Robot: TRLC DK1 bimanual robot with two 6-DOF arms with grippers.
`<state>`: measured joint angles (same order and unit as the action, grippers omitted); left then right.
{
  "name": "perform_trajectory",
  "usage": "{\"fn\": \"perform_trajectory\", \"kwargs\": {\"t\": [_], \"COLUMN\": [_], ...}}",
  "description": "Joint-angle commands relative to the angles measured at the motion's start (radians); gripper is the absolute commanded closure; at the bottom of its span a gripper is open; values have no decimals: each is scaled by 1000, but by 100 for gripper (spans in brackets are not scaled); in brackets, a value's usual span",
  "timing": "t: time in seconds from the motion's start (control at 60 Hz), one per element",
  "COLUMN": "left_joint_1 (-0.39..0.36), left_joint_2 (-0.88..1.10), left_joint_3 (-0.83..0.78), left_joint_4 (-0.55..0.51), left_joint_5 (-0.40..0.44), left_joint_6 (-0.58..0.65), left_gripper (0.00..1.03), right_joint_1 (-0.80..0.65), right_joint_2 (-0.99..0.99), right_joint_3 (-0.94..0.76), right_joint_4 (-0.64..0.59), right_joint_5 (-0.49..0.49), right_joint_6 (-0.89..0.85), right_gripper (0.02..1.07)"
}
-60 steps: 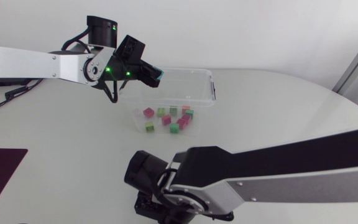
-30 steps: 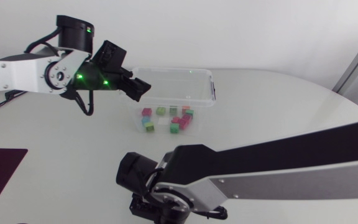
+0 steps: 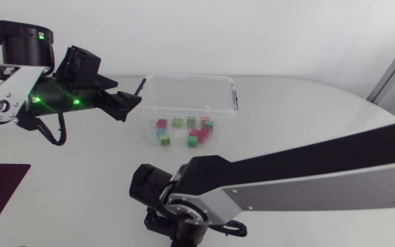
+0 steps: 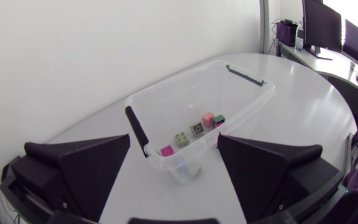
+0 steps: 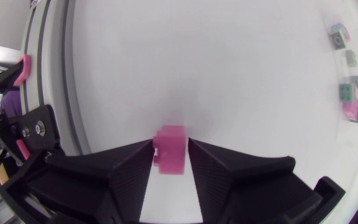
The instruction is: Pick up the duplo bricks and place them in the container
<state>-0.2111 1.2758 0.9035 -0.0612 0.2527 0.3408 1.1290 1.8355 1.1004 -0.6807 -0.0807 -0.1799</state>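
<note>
Left gripper (image 3: 124, 103): ours on the left arm (image 3: 19, 96). It hangs above the table (image 3: 307, 116) just off the container's left end, pointing at that end. Its jaws stand wide apart with nothing between them.
Left gripper, wrist view (image 4: 174, 155): the two black fingers (image 4: 92, 168) frame the near short end of the container, and neither touches it.
Container (image 3: 190, 77): a clear tub standing upright on the table. In the head view its long axis runs left to right. In our left wrist view (image 4: 166, 86) the long axis runs slantwise, away and to the right, with a black handle (image 4: 137, 130) on the near end.
Loose bricks (image 3: 193, 140): a scatter of pink, green and grey pieces on the container floor, bunched toward its near long wall.
Right arm (image 3: 286, 185): it comes in from the right and crosses the front of the table, its wrist low at the near edge and covering what lies beneath it.
Right gripper (image 5: 170, 142): drawn in narrow, one finger against each side of the pink brick (image 5: 169, 152).
Pink brick: it sits on the bare table surface outside the container, well apart from the other bricks. Its longer side lies along the fingers and points out past their tips. We cannot tell which way its studs face.
</note>
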Motion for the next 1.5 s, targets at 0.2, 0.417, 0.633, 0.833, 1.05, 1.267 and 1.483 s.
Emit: {"fn": "perform_trajectory", "kwargs": {"t": [0.2,0.417,0.633,0.833,1.05,1.267,1.483], "left_joint_1": [58,110,144,174,191,188,188], "left_joint_2": [-167,-282,-366,-487,-610,-747,-826], "left_joint_3": [-112,-221,-318,-402,-453,-489,-532], "left_joint_4": [0,32,55,61,26,-20,-28], "left_joint_5": [-1,-4,-12,-27,-40,-67,-93], "left_joint_6": [7,0,-2,-6,-6,-8,-13], "left_gripper": [5,5,5,5,5,5,5], "right_joint_1": [-132,-336,-494,-589,-655,-680,-683], "right_joint_2": [-202,-301,-335,-324,-254,-139,-67], "right_joint_3": [7,105,200,216,214,242,271], "right_joint_4": [-26,9,104,270,431,521,552], "right_joint_5": [15,56,68,94,96,117,147], "right_joint_6": [16,11,25,39,57,54,57], "right_gripper": [78,78,78,78,78,78,56]}}
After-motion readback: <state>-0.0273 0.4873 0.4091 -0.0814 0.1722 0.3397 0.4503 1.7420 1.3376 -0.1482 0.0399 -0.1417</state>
